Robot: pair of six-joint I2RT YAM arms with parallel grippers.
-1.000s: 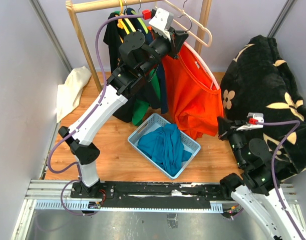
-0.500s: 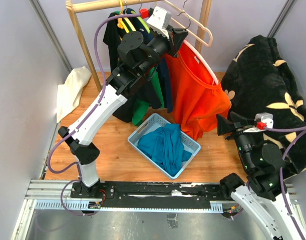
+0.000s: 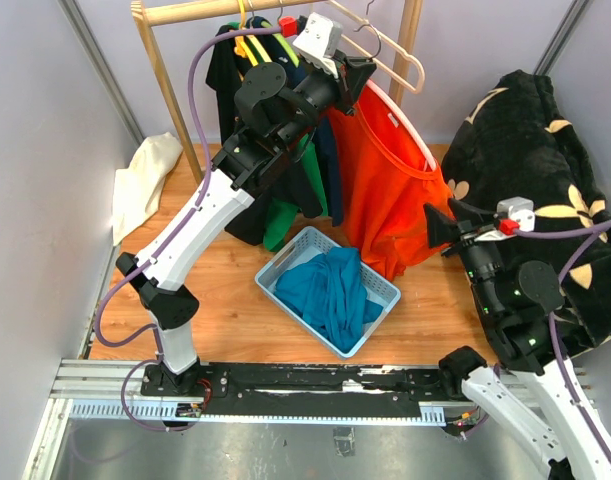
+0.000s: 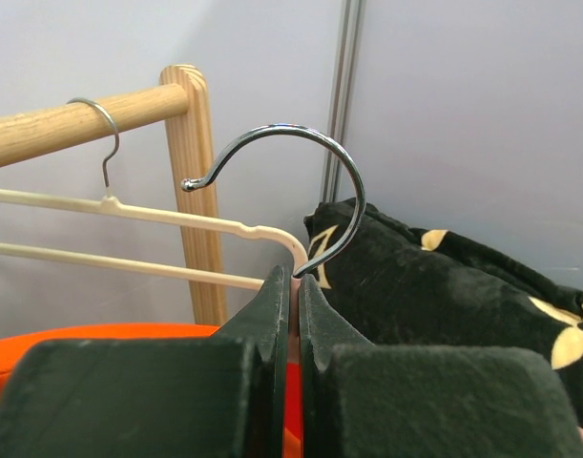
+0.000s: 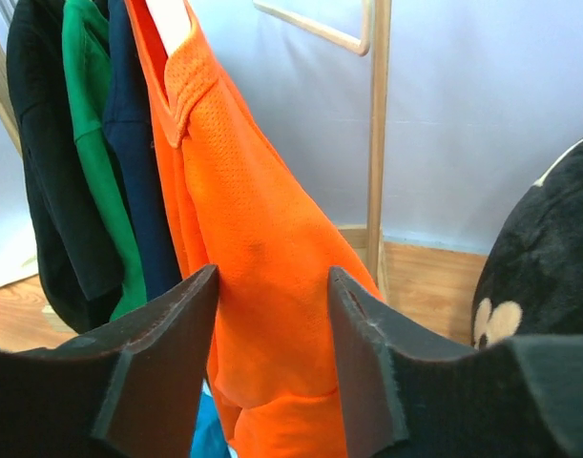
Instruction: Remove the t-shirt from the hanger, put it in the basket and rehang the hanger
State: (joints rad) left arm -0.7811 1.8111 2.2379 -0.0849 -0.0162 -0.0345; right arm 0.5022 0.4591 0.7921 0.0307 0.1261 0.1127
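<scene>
Comparing with a second back, our right gripper [image 3: 433,226] has opened partway, empty, and risen right of the basket [image 3: 285,255]. Our left gripper [image 4: 291,282] pinches the hanger [image 4: 283,128] neck tight. The hanger's right shoulder shows bare, with only its end inside the orange t-shirt [image 3: 385,190], which hangs lengthwise vertical behind the basket, collar up.

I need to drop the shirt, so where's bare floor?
Bare wood lies between the blue basket and the left arm's base, and between the basket and the black floral blanket. Crowded: beneath the orange t-shirt and hanging clothes, and the basket is full.
</scene>
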